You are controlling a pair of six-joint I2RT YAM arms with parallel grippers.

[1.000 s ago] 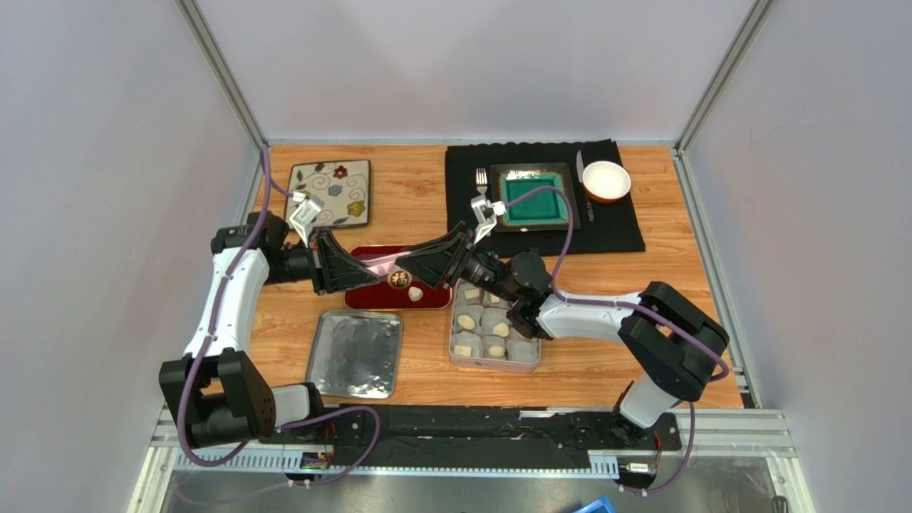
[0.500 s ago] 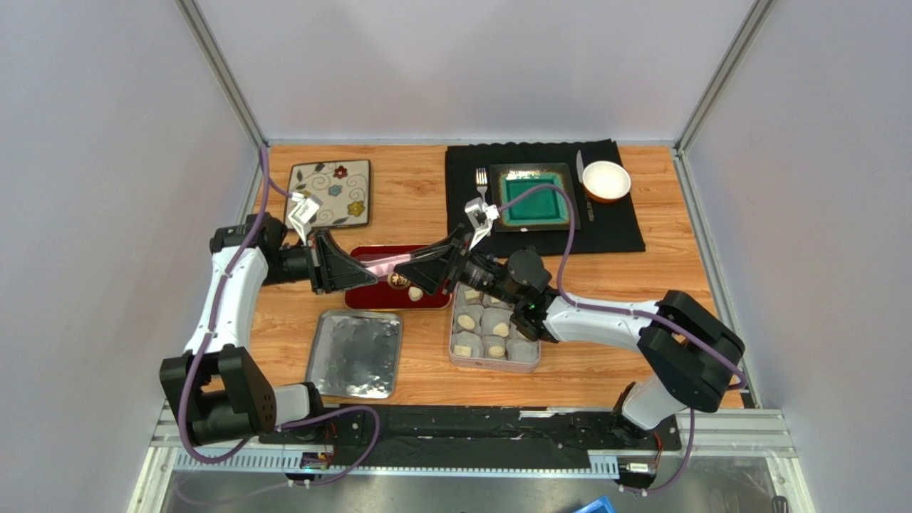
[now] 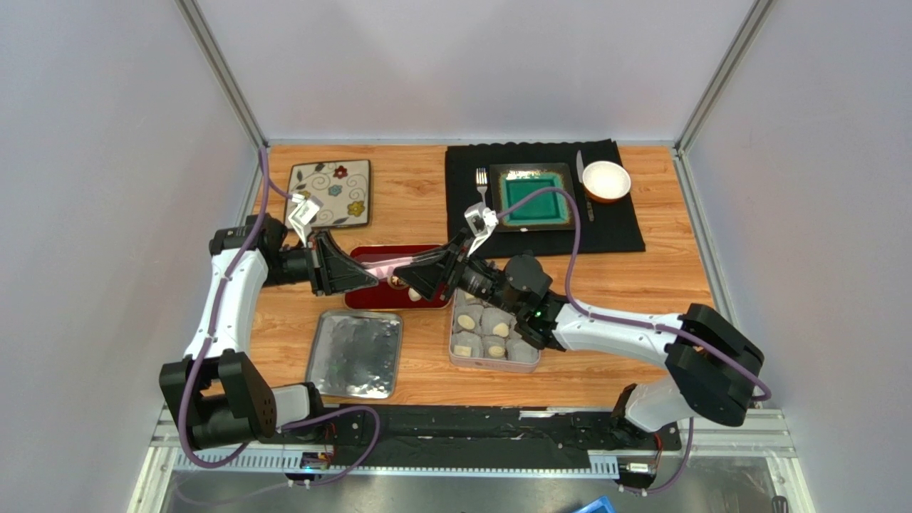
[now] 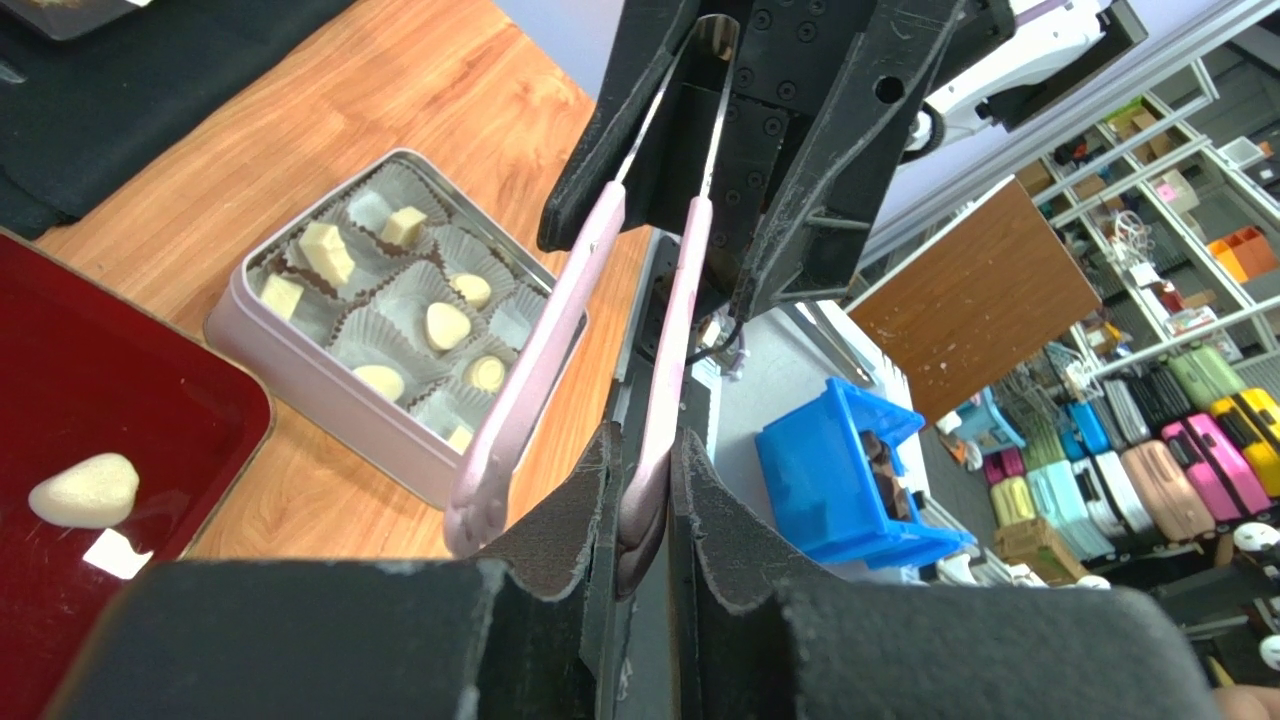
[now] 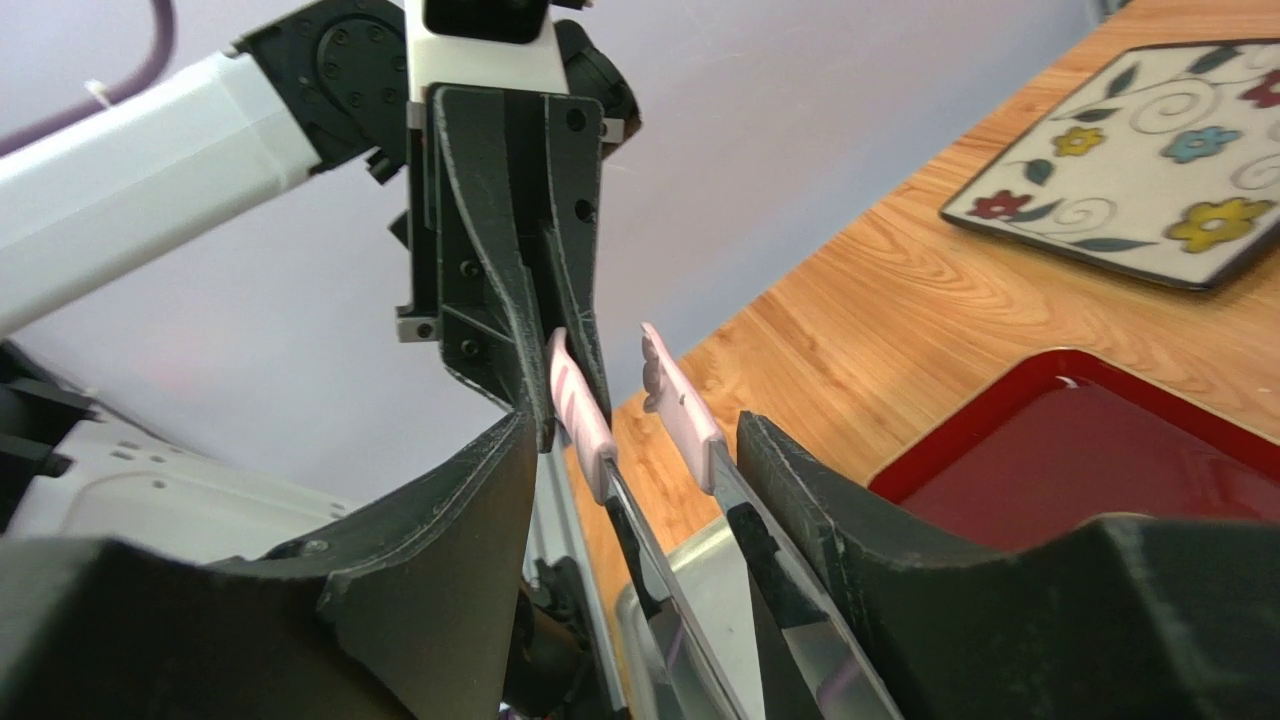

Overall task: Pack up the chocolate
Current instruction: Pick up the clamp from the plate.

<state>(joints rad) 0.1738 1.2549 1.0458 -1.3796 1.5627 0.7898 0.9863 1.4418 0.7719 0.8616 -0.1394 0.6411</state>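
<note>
Left wrist view showed the left gripper [image 4: 643, 450] and the right gripper [image 4: 646, 270], both jaws grasping the pink tongs [image 4: 676, 345]. One chocolate [image 4: 83, 489] lay on the red tray [image 4: 90, 375]. An early release could drop the tongs.

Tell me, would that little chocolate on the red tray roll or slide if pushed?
Probably slide: the chocolate looks lumpy, not round like a ball. The red tray looks shiny, so it may skid easily. It looks small, so likely light enough for a gentle nudge.
</note>
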